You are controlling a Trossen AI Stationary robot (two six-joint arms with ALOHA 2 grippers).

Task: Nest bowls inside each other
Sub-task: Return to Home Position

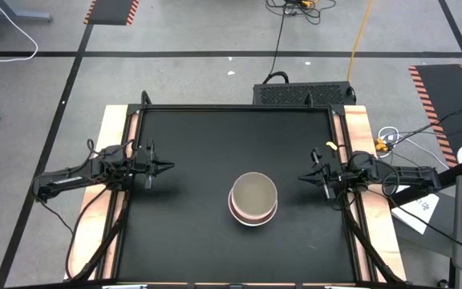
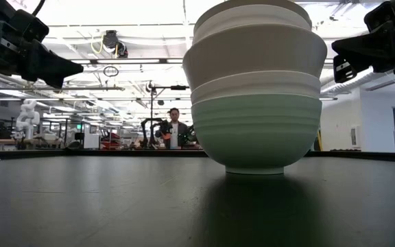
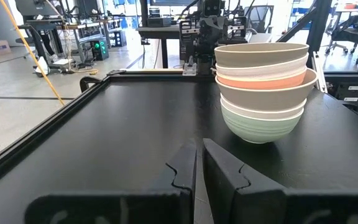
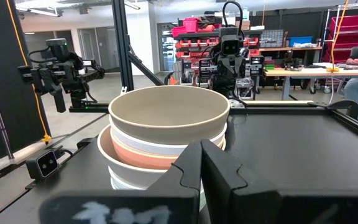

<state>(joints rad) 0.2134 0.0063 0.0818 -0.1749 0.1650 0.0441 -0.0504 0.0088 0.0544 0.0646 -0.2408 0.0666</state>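
Bowls (image 1: 253, 198) nested centrally (left tool (image 1: 167, 167), right tool (image 1: 302, 177) by table (image 1: 183, 241) edges).

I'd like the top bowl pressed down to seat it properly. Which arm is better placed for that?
Probably the right. From above, the right gripper is nearer the bowl stack than the left gripper, which has more table to cross. Both are shut and empty.

- Stack of six nested round plastic bowls (image 1: 253, 199) stands on the black bench (image 1: 199, 136), just right of its centre.
- Olive-tan bowl (image 3: 261, 55) sits topmost, mint-green bowl (image 3: 260, 127) lowest.
- Left tool (image 1: 167, 167) and right tool (image 1: 303, 177) flank the stack, well apart from it.
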